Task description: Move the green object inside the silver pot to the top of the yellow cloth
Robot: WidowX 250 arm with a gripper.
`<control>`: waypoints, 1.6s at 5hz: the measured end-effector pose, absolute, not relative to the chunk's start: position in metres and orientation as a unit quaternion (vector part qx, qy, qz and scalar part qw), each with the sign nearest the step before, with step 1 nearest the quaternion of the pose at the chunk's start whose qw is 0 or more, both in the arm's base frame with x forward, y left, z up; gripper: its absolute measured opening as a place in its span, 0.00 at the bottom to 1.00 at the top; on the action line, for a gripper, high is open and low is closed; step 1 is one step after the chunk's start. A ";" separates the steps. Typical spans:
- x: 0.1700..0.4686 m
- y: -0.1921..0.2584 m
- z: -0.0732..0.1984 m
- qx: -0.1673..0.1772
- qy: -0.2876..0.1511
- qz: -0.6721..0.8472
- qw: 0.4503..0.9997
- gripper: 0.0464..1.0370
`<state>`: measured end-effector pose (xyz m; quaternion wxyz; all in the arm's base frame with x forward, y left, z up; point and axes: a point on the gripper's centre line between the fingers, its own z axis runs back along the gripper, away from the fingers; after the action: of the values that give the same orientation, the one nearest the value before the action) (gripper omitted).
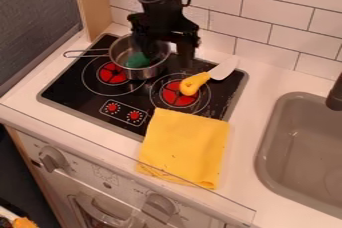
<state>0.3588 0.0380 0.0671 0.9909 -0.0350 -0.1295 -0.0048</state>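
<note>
Table (250,114) in white, one, carries the rest. The black stove top (83,98) has two red-centred burners and two small red knobs. At the right is one grey sink (294,137). One yellow cloth (186,147) lies flat, its upper edge overlapping the stove top's front edge. One black gripper (165,57) hangs at the silver pot (139,73), jaws wide apart, one over the pot's inside, the other just past its right side. That one pot sits at the rear left burner, handle pointing left, and holds one green object (137,60). One knife (194,82) lies to its right, yellow handle toward the cloth, blade toward the wall. The green object rests low in the pot, partly hidden; which way it points and its long axis I cannot tell.
</note>
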 end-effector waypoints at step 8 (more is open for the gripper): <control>0.381 0.100 0.034 0.048 -0.070 0.009 0.996 0.96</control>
<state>0.3809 0.0999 0.0340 0.9964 0.0478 -0.0700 0.0088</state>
